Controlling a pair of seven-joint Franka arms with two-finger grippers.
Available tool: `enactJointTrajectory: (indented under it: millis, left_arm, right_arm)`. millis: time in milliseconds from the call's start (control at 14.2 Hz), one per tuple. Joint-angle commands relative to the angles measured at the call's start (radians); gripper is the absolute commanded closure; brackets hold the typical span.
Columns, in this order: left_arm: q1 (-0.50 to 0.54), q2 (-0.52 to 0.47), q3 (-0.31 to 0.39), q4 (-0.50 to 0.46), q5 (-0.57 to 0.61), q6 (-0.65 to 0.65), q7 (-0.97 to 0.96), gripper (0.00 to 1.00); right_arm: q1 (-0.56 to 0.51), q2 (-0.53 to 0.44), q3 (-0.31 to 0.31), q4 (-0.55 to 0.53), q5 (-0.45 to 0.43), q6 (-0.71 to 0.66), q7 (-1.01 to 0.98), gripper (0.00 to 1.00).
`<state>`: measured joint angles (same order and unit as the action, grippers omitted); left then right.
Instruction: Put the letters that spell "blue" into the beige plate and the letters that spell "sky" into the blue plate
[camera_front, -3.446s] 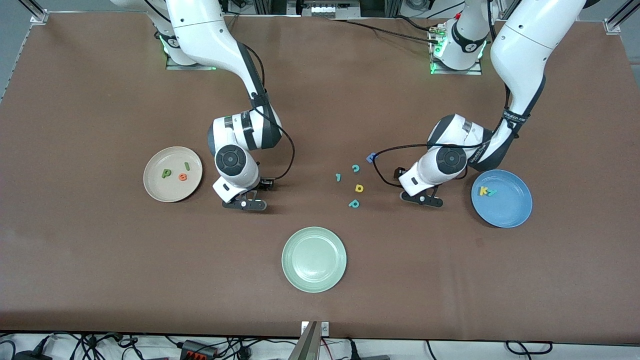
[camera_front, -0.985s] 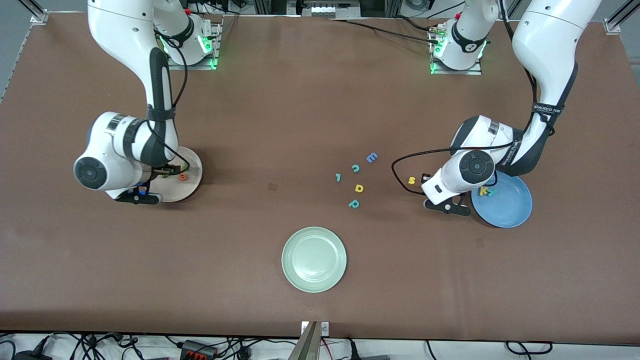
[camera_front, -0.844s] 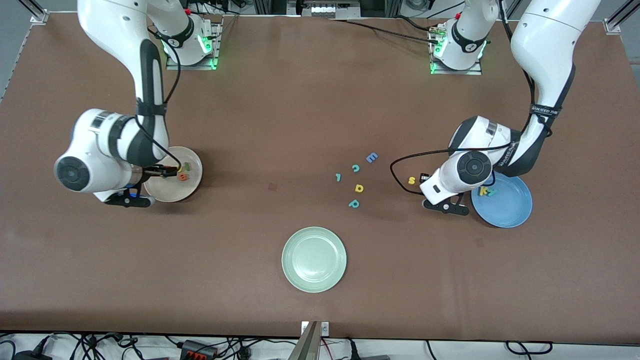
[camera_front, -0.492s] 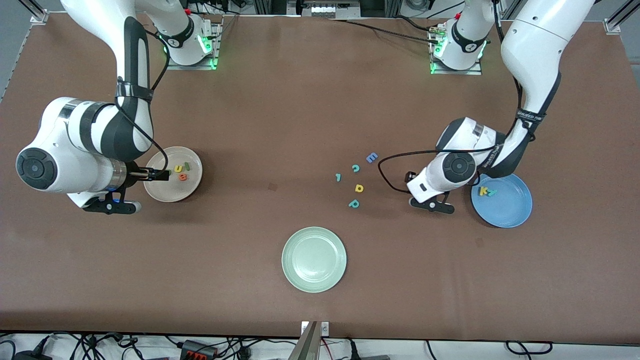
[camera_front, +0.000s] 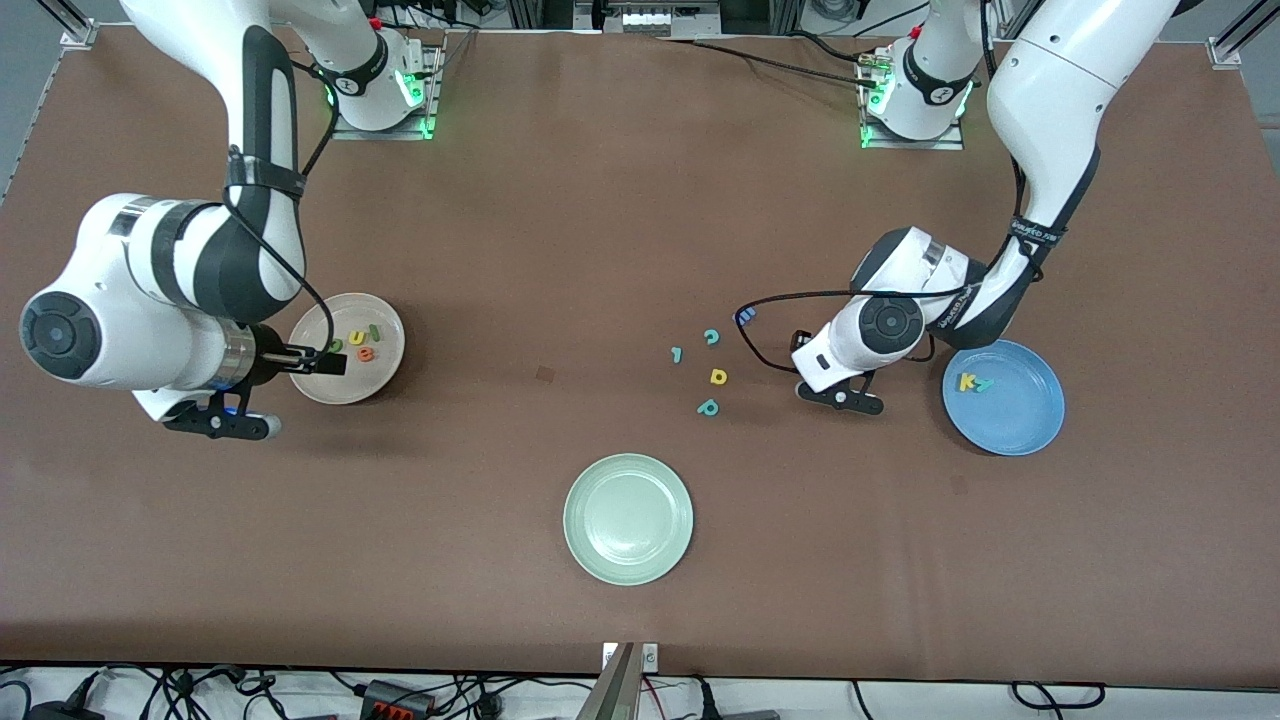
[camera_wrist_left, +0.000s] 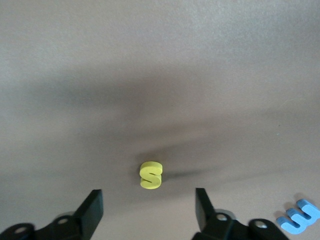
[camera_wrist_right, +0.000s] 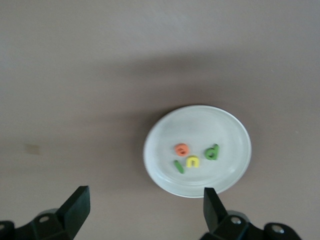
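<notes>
The left gripper (camera_wrist_left: 148, 210) is hovering wide open and empty over the yellow s (camera_wrist_left: 151, 175), which is lying on the table (camera_front: 640, 200) beside the blue E (camera_wrist_left: 300, 216), near the blue plate (camera_front: 1030, 425) containing k and y. The right gripper (camera_wrist_right: 145, 210), spread open and empty, is hanging above the table by the beige plate (camera_wrist_right: 165, 150) carrying b, l, u and e.

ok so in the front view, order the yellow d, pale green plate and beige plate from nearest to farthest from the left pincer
1. yellow d, among the loose letters mid-table, closest to the left pincer.
2. pale green plate, mid-table, nearer the front camera than the letters.
3. beige plate, toward the right arm's end of the table.
</notes>
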<state>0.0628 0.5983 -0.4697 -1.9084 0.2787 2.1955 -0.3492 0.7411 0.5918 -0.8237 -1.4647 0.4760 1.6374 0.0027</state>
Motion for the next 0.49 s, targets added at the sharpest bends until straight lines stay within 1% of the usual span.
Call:
enactJointTrajectory:
  millis: [0,141,211,422]
  left_arm:
    - [0.017,-0.014,-0.014,-0.026,0.011,0.026,-0.013,0.25]
    - [0.017,-0.008,-0.014,-0.04,0.014,0.053,-0.011,0.32]
    - [0.015,-0.006,-0.014,-0.056,0.014,0.082,-0.011,0.35]
    - [0.017,-0.005,-0.012,-0.074,0.016,0.104,-0.011,0.35]
  right_arm:
    - [-0.149,-0.085,0.208,0.088,-0.13,-0.048,0.063,0.0]
    - [-0.263,-0.151,0.36,0.124,-0.271,-0.05,0.06,0.0]
    - [-0.334,-0.18,0.435,0.136,-0.316,-0.051,0.06,0.0]
    - [-0.553,-0.259,0.674,0.139,-0.46,-0.042,0.046,0.0]
